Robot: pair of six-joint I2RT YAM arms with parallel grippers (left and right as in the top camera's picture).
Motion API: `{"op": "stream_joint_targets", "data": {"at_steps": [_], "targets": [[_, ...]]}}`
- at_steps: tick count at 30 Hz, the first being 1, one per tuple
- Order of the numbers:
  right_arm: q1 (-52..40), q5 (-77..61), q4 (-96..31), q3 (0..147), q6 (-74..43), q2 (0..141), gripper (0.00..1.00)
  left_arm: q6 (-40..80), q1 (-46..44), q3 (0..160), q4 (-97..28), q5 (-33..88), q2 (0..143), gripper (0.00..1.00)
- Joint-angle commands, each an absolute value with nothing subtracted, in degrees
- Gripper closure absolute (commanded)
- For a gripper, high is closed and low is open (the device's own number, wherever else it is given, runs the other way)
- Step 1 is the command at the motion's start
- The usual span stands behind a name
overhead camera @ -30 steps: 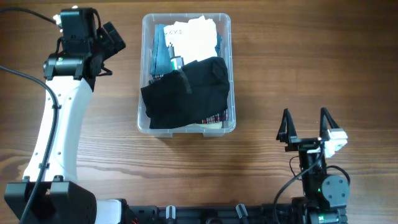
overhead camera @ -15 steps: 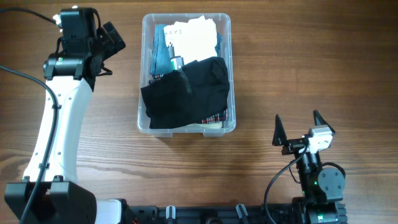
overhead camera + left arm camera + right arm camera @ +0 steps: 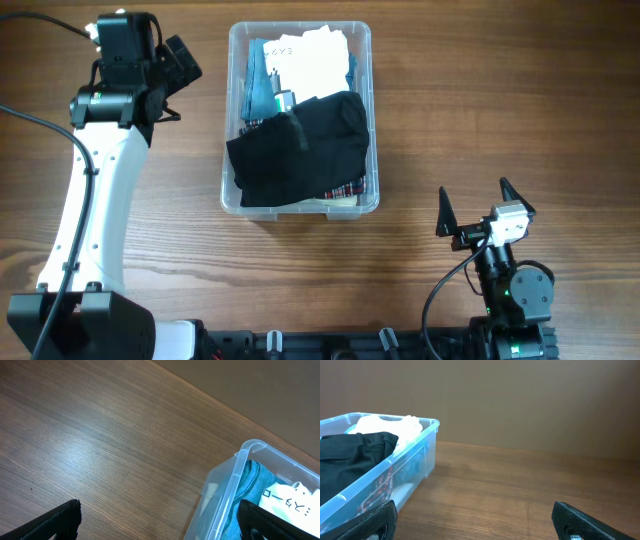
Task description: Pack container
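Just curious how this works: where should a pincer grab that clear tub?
I'd pinch the container by its right rim near the far corner, coming straight down, one finger inside: the wall is thin and upright there, while the black cloth bulges over the left rim.

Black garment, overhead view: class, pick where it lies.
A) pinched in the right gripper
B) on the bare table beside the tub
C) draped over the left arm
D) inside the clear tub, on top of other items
D: the black garment lies within the walls of the container, spread over the end nearer the robot, with other fabrics showing beyond it and under its edge.
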State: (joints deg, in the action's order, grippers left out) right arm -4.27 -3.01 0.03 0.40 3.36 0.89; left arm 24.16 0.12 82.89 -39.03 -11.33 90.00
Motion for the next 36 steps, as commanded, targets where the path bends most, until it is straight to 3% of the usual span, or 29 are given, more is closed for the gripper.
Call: {"op": "stream_joint_targets", "data": {"at_steps": [1, 21, 29, 36], "targets": [[-3.90, -4.32, 0.19, 0.30, 4.38, 0.80, 0.00, 24.27, 0.32, 83.26, -38.85, -12.05, 90.00, 0.00], [-3.90, -4.32, 0.19, 0.30, 4.36, 0.80, 0.00, 24.27, 0.23, 83.15, -38.89, -12.05, 88.31, 0.00], [-3.90, -4.32, 0.16, 0.30, 4.36, 0.82, 0.00, 24.27, -0.25, 79.83, -38.83, -12.05, 78.48, 0.00], [-3.90, -4.32, 0.19, 0.30, 4.38, 0.91, 0.00, 24.27, -0.25, 67.00, -38.83, -12.05, 63.51, 0.00]]}}
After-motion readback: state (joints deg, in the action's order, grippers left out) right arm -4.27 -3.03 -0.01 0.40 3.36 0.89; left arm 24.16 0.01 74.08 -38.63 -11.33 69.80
